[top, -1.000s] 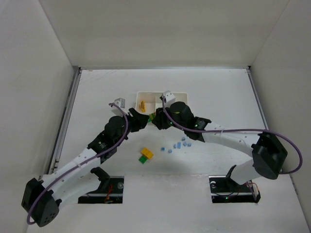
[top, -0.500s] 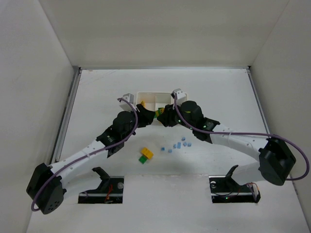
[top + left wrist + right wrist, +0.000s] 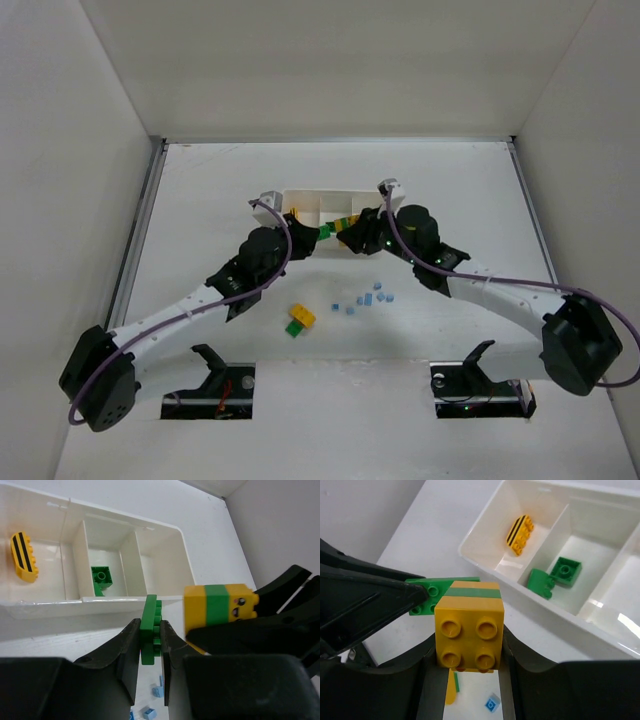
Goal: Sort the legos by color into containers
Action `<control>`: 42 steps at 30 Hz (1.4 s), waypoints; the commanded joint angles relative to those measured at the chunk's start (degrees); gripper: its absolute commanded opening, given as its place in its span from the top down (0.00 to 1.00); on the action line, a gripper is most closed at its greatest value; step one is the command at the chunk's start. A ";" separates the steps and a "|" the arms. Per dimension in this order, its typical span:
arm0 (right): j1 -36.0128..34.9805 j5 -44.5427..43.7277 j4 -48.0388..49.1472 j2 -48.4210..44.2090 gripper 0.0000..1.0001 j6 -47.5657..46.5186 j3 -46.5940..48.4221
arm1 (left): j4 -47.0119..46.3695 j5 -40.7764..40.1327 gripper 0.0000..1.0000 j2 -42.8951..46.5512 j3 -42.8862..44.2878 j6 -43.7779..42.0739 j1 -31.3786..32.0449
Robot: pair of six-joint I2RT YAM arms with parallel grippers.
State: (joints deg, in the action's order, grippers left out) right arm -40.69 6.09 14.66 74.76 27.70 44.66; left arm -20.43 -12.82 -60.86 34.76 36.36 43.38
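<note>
Both arms reach in over the table (image 3: 200,180), their tips almost meeting at the near edge of the white tray (image 3: 330,194). The left gripper (image 3: 316,236) has a green brick (image 3: 325,231) at its tip, and the right gripper (image 3: 354,230) a yellow-green block (image 3: 344,224). Nearer the bases lie a yellow-green pair (image 3: 300,320) and, to its right, scattered light blue pieces (image 3: 367,300).

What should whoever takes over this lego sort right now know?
Left gripper: jaws shut on a flat green brick, just in front of the tray.
Right gripper: jaws shut on a yellow-green-yellow stack beside it.
Done: striped yellow piece in one end compartment, green bricks in the middle one; the other end looks bare.
Left: bin the held green, split the stack and the yellow-green pair on the table, collect the light blue pieces.
</note>
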 commanded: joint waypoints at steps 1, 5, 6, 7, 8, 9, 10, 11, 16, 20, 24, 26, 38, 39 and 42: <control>3.28 2.26 6.61 -4.00 0.72 3.67 -1.68 | -2.69 -1.95 0.90 -0.75 2.24 -1.29 -1.05; 5.40 1.92 7.23 -4.98 0.72 4.90 -2.74 | -3.65 -1.95 0.90 -3.20 2.94 -0.94 -1.93; 5.57 1.39 7.06 -4.89 0.72 4.90 -2.74 | -4.44 -1.69 0.90 -4.26 3.55 -1.20 -1.94; 5.58 0.86 6.88 -4.80 0.72 4.90 -2.83 | -5.32 -1.51 0.90 -5.57 4.34 -1.38 -2.02; 5.58 0.33 6.88 -4.80 0.72 4.90 -2.83 | -6.37 -1.42 0.89 -6.98 5.13 -1.64 -2.02; 5.58 -0.11 6.88 -4.89 0.72 4.90 -2.92 | -7.25 -1.25 0.89 -8.47 6.18 -1.99 -2.29; 5.58 -0.28 6.88 -5.06 0.72 4.82 -3.00 | -8.04 -1.07 0.89 -10.05 7.32 -2.25 -2.46; 5.58 -0.29 6.88 -5.06 0.72 4.73 -3.09 | -8.75 -0.98 0.88 -11.81 8.47 -2.69 -2.64; 5.40 -0.29 6.79 -4.80 0.71 4.64 -3.27 | -10.42 -0.54 0.86 -20.33 13.74 -3.05 -4.57; 5.31 -0.02 6.79 -4.45 0.71 4.55 -3.18 | -10.51 1.04 0.81 -24.74 16.47 -2.26 -5.36; 5.31 0.15 6.88 -4.45 0.71 4.64 -3.18 | -10.60 1.04 0.72 -25.36 17.09 -1.64 -5.80; 5.23 0.24 6.97 -4.36 0.71 4.73 -3.27 | -10.60 0.60 0.70 -24.66 16.83 -1.64 -5.89; 5.22 6.12 11.35 -2.34 0.71 8.32 -3.35 | -15.07 2.88 0.51 -12.28 6.12 8.45 -6.42; 5.22 7.43 12.40 -2.08 0.71 9.29 -3.44 | -16.30 3.41 0.48 -10.52 4.45 9.86 -6.51; 5.40 12.27 16.27 -0.50 0.71 12.89 -3.44 | -19.91 5.69 0.42 -6.56 -0.12 13.82 -6.68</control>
State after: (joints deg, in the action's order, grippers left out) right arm -35.22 12.43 22.35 73.25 36.49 41.39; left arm -33.78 -9.85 -70.57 37.56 44.69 37.08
